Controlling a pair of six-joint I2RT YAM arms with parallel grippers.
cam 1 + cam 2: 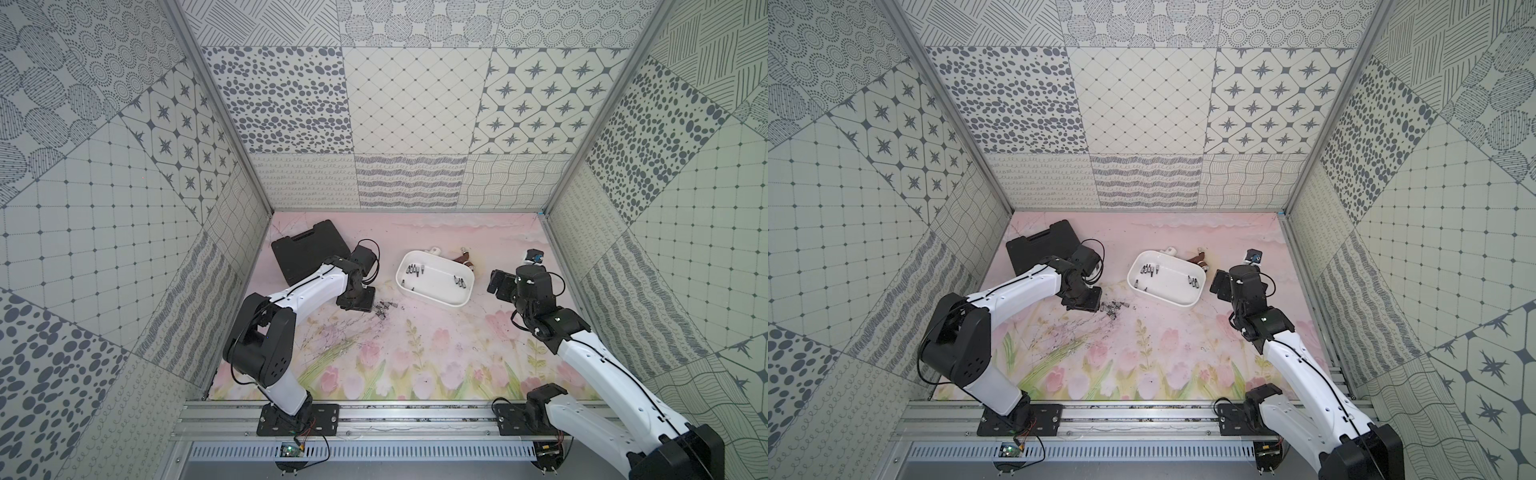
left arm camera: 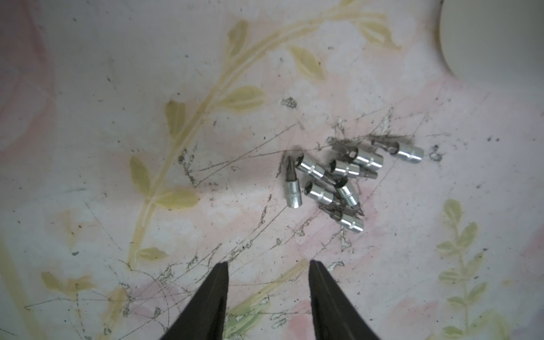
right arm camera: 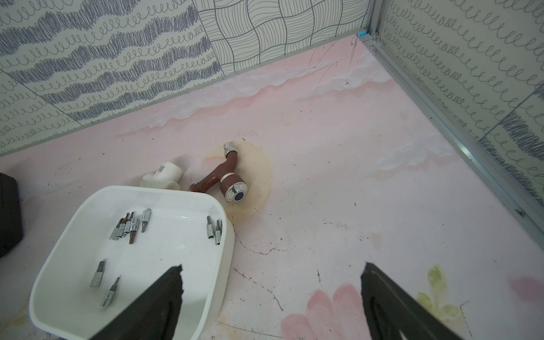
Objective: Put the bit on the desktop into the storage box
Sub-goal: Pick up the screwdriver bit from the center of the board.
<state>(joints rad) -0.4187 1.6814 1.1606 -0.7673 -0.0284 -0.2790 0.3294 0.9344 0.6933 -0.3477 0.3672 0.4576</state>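
Several silver bits (image 2: 332,182) lie in a loose pile on the scratched tulip-print desktop (image 1: 415,353); both top views show the pile (image 1: 381,311) (image 1: 1112,309). My left gripper (image 2: 268,263) hangs low just short of the pile (image 1: 368,305), its jaws partly apart with nothing between them. The white storage box (image 1: 440,286) (image 3: 164,250) stands further back and to the right and holds several bits (image 3: 129,225). Right of the box my right gripper (image 3: 272,266) (image 1: 496,282) stands wide open and empty, both fingers clear of the box.
A black tool case (image 1: 309,249) lies at the back left, behind the left arm. A brown tap (image 3: 226,176) and a white pipe elbow (image 3: 162,176) lie just behind the box. Nothing sits by the right wall.
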